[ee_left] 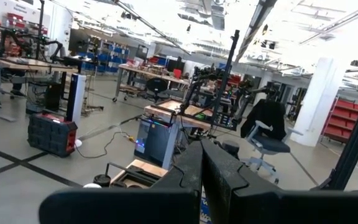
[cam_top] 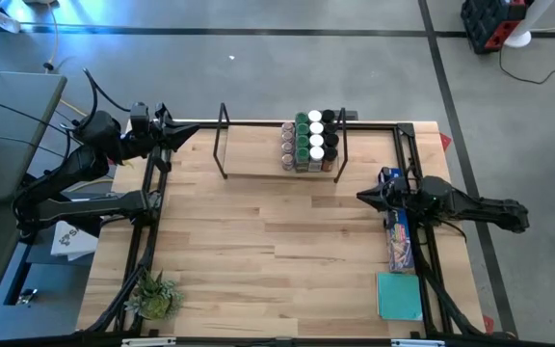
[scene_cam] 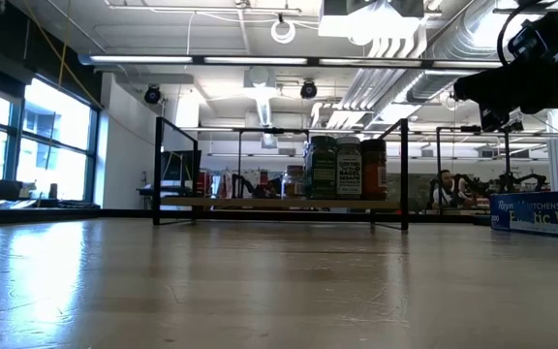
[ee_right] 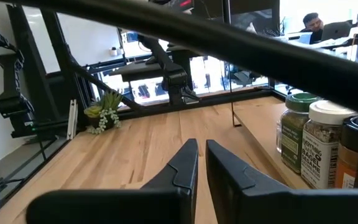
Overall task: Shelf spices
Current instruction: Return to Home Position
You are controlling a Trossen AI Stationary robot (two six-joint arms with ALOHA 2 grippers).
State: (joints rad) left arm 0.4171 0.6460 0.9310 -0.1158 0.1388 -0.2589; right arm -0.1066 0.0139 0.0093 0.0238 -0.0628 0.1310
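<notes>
This is a robotics lab in an open industrial hall: bare ceiling ducts [scene_cam: 395, 58], a grey concrete floor [cam_top: 258, 77], rows of desks [ee_left: 27, 63] carrying dark rigs [ee_left: 213, 81], an office chair [ee_left: 269, 134], red storage racks [ee_left: 347, 121].

— Open lanes?
— Middle of the table [cam_top: 277, 251] is bare wood from the shelf [cam_top: 253, 154] to the near edge; I can sweep there. The shelf's left half is open board too.
— Obstructions?
— The spices [cam_top: 309, 141] pack its right end. The box [cam_top: 398, 236] lies along the right edge, beside my right pincer [cam_top: 362, 197]. The plant [cam_top: 154, 296] sits in the near left corner.
</notes>
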